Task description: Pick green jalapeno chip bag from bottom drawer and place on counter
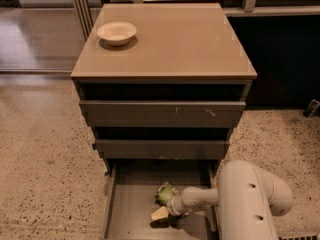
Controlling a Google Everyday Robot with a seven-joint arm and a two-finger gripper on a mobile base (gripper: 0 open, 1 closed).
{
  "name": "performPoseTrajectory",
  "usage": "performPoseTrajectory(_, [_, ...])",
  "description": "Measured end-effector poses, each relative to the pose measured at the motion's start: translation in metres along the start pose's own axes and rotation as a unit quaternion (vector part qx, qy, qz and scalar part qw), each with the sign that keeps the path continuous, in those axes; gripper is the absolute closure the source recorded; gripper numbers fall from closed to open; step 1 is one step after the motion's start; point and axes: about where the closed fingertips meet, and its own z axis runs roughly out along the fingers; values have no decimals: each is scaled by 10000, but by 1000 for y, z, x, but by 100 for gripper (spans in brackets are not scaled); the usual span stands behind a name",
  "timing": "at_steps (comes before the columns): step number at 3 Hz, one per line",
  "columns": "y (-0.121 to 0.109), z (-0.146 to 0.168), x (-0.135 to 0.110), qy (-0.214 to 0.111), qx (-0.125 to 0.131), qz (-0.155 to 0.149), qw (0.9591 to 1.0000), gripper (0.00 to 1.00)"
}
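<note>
The bottom drawer (pixel 130 211) is pulled out, its flat grey floor showing. The green jalapeno chip bag (pixel 165 192) lies on that floor, right of the middle. My gripper (pixel 163 205) reaches in from the right on a white arm and sits right at the bag, touching or nearly touching its near side. Part of the bag is hidden behind the gripper. The counter (pixel 175 39) is the glossy tan top of the cabinet, well above the gripper.
A white bowl (pixel 116 32) stands on the counter's back left corner. Two upper drawers (pixel 162 114) are slightly ajar above the open one. My bulky white arm housing (pixel 250 199) fills the lower right. Speckled floor lies on both sides.
</note>
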Motion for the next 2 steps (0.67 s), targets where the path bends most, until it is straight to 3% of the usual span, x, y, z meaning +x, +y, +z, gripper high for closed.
performPoseTrajectory(2, [0,0,0,0,0,0,10000,42])
